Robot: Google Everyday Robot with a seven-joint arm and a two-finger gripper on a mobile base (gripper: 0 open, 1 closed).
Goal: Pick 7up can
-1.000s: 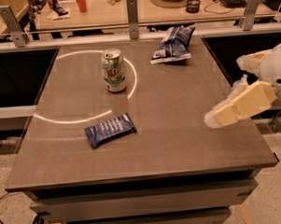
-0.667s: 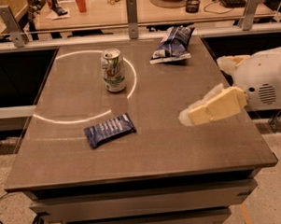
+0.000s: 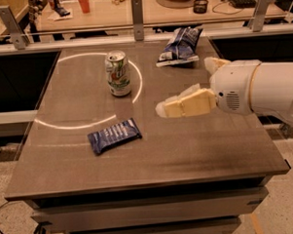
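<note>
Approach step: gripper, empty, fully open, sits right of the 7up can; next I advance

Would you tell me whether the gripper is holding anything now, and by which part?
Nothing is held. The gripper hangs over the table, apart from the 7up can, which stands free on it.

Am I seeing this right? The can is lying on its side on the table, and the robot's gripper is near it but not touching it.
Not quite. The camera view shows the can standing upright, not lying on its side. The rest holds: it is on the table, and the gripper is near it but not touching it.
</note>
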